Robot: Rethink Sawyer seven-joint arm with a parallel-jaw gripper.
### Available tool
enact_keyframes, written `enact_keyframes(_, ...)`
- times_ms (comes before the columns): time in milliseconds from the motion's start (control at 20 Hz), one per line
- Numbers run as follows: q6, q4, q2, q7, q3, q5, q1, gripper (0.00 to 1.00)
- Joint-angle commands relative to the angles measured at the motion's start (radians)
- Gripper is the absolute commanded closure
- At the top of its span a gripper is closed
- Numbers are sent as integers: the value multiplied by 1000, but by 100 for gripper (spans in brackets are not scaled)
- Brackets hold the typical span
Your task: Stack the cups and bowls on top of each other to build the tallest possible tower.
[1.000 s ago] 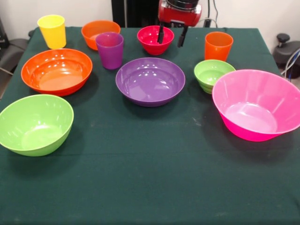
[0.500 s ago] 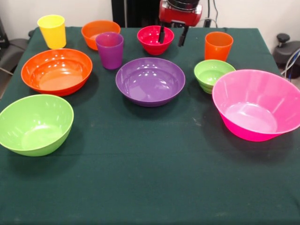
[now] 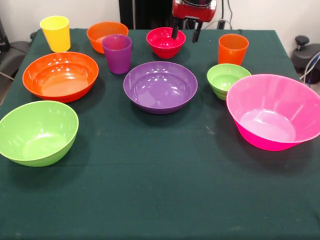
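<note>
A: Quick one. What do we log as changed?

B: The tool (image 3: 185,34) has gone up a bit from where it sat half a second ago. We see its two fingers parted, nothing between them, hanging over the right rim of the small red bowl (image 3: 165,42) at the far edge of the table (image 3: 160,200). One finger shows against the bowl's rim, the other just off its right side. We judge no contact, but can't be sure from this view.

A: Anything on the table shifted?

B: No, every piece sits where it did. Small orange bowl (image 3: 106,34) and yellow cup (image 3: 56,32) toward the far left corner, purple cup (image 3: 117,52) just in front of that orange bowl, orange cup (image 3: 233,48) toward the far right. Big orange bowl (image 3: 60,75) on the left, purple bowl (image 3: 160,86) mid-table, small green bowl (image 3: 226,78) right of it, touching or nearly touching the pink bowl (image 3: 275,110) at the right edge. Lime bowl (image 3: 37,131) near the left edge, toward the front.

A: Tower status?

B: None yet. Nothing is nested or stacked, all ten pieces stand apart and upright. We read the lift as the tool backing off empty, so the task is at its start: first pick not made.
</note>
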Motion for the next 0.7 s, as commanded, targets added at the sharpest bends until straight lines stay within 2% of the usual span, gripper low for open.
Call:
enact_keyframes(50, -106, 67, 34, 141, 117, -47, -10, 0)
enact_keyframes(700, -179, 11, 128, 122, 103, -63, -16, 0)
